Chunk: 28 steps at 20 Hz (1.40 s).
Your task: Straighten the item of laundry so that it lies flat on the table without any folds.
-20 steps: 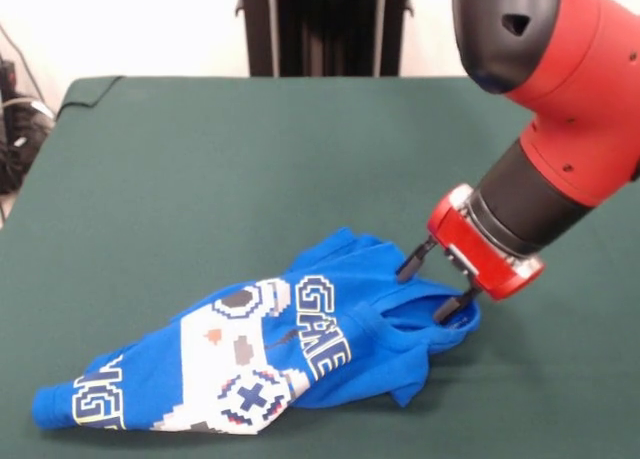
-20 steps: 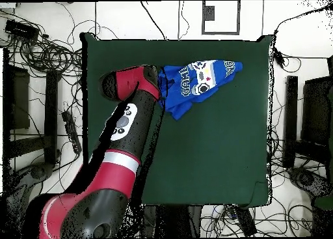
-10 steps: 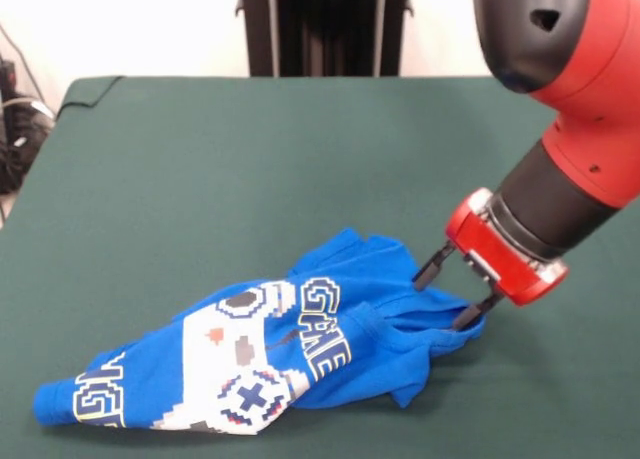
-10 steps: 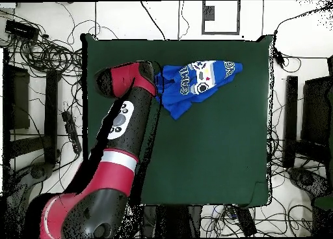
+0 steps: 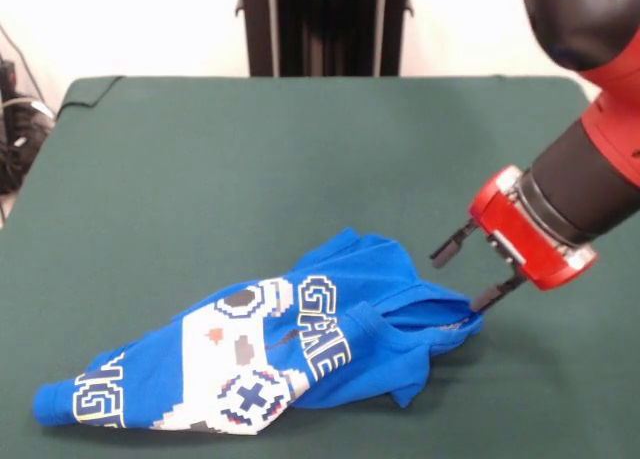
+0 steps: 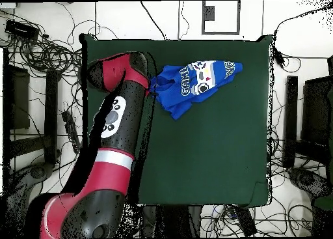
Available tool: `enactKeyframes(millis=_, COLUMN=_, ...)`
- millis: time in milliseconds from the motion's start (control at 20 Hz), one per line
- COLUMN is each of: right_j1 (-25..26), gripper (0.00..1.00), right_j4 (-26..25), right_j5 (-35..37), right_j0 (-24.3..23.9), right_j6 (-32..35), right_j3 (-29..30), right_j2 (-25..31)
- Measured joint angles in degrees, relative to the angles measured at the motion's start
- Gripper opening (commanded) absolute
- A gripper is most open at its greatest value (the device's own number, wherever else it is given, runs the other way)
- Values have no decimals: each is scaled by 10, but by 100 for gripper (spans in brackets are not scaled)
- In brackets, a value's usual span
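**Crumpled shirt, straightening barely begun**

Front view: the blue T-shirt (image 5: 270, 354) lies bunched and folded on the green table (image 5: 250, 159). The gripper (image 5: 475, 271), fingers spread and empty, hangs at its edge.

Overhead view: the shirt sits near one table edge, far from flat.

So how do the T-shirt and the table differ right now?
The T-shirt is bright blue with white print; the table is plain dark green. The T-shirt is bunched into folds, with one edge near the open gripper, while the table lies flat and smooth. The T-shirt covers only a small patch near one edge; the table is far bigger. Both look like soft cloth surfaces.
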Motion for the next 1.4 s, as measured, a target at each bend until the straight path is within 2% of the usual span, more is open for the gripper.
enactKeyframes(millis=350, right_j1=16, gripper=100, right_j4=0, right_j5=-2, right_j0=-6, right_j6=0, right_j3=-35, right_j2=0)
enactKeyframes(millis=700, right_j1=50, gripper=100, right_j4=0, right_j5=-37, right_j0=-12, right_j6=0, right_j3=-59, right_j2=0)
enactKeyframes(millis=1400, right_j1=65, gripper=100, right_j4=0, right_j5=-36, right_j0=-10, right_j6=9, right_j3=-85, right_j2=-23)
